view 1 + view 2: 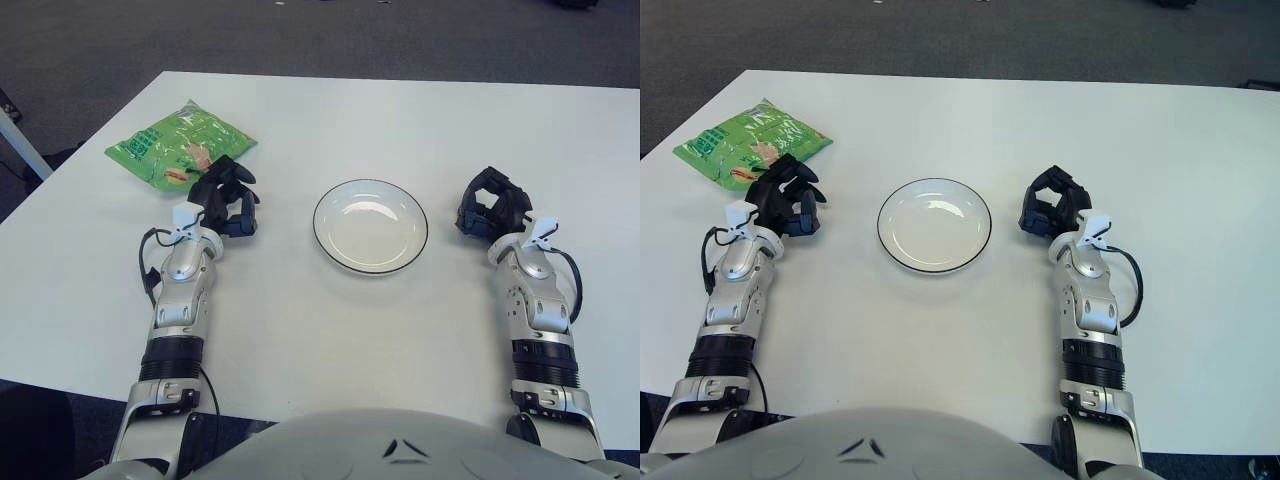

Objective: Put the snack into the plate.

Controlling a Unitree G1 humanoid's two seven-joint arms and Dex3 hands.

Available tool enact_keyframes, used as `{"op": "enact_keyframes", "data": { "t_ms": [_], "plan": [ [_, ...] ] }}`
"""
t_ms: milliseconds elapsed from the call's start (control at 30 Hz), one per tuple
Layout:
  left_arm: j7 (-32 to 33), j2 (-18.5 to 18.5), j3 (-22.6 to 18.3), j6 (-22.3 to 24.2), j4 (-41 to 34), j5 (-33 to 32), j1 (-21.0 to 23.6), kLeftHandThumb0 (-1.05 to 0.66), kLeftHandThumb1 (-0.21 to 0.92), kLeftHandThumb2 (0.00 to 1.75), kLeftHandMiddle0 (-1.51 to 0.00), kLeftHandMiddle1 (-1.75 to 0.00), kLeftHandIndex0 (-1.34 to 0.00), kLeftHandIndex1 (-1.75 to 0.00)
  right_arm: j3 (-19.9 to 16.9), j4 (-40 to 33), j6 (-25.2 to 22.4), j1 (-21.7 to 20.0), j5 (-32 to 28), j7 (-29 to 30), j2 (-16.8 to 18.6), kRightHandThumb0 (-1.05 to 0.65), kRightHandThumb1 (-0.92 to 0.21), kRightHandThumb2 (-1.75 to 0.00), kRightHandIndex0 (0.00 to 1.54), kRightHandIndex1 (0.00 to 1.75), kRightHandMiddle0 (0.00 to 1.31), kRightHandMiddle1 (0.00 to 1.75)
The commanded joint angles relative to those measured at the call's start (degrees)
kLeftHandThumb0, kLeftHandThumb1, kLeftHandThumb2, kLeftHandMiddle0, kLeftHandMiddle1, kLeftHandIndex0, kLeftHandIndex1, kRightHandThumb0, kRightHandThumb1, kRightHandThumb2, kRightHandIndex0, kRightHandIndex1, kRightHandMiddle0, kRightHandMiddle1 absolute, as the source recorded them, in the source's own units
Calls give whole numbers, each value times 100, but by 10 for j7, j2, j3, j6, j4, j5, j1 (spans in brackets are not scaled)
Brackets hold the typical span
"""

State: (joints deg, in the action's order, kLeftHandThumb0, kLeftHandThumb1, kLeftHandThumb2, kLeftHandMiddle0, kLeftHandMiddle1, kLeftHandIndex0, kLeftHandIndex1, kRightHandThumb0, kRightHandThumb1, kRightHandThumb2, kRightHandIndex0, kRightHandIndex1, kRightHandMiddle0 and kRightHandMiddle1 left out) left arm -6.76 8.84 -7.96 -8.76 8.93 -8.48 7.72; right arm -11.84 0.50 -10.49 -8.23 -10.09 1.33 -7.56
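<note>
A green snack bag lies flat on the white table at the far left. A white plate with a dark rim sits empty at the table's middle. My left hand is just below and to the right of the bag, its black fingers relaxed and holding nothing; the fingertips reach close to the bag's near edge, contact unclear. My right hand shows to the right of the plate, fingers loosely curled around nothing.
The white table spreads wide around the plate. Its left edge runs diagonally near the bag. Dark carpet lies beyond the far edge.
</note>
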Motion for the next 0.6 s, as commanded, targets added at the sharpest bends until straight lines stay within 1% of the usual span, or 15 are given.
{"op": "enact_keyframes", "data": {
  "t_ms": [0,567],
  "plan": [
    [-1,-23,4,2,39,1,-74,-1,23,142,-56,-175,-55,-175,0,22,-16,65,-4,1,24,-49,-29,-135,130,175,64,175],
    [0,-22,3,5,39,1,-73,-1,23,143,-57,-175,-56,-175,0,21,-19,66,-5,0,25,-49,-29,-135,131,175,64,175]
  ]
}}
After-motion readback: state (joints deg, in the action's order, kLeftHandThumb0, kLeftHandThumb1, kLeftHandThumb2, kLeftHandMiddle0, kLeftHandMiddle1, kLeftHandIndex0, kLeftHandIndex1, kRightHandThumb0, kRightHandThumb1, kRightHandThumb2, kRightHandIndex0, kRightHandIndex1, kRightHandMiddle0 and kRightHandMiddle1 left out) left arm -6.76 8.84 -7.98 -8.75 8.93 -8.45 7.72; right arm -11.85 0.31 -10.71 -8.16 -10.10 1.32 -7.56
